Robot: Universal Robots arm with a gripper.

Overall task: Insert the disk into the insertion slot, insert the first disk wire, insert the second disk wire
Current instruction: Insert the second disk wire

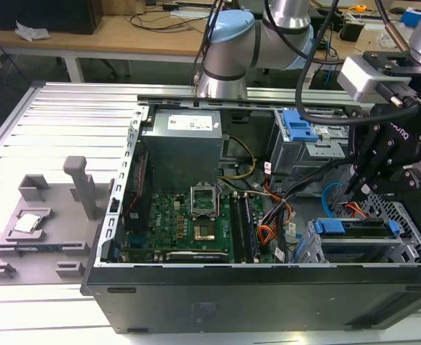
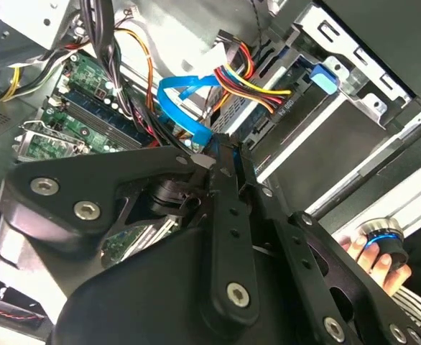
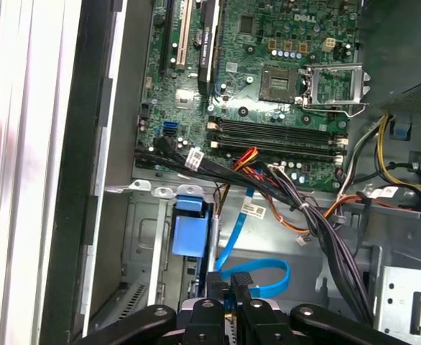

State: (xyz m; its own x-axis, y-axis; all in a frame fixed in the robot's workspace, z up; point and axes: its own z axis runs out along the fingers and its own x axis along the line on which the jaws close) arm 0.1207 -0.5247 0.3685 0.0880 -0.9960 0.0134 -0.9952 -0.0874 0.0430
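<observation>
- The end effector is pinched narrow on the plug end of the second disk wire.
- The disk sits inside the insertion slot.
- The first disk wire reaches the disk.

"Where is the arm?"
"In the exterior view it comes in from the back and crosses to that view's right, with the wrist bent downward."
"And the claw?"
"It points down. In the first wrist view its two black fingers lie side by side, nearly touching."
</observation>
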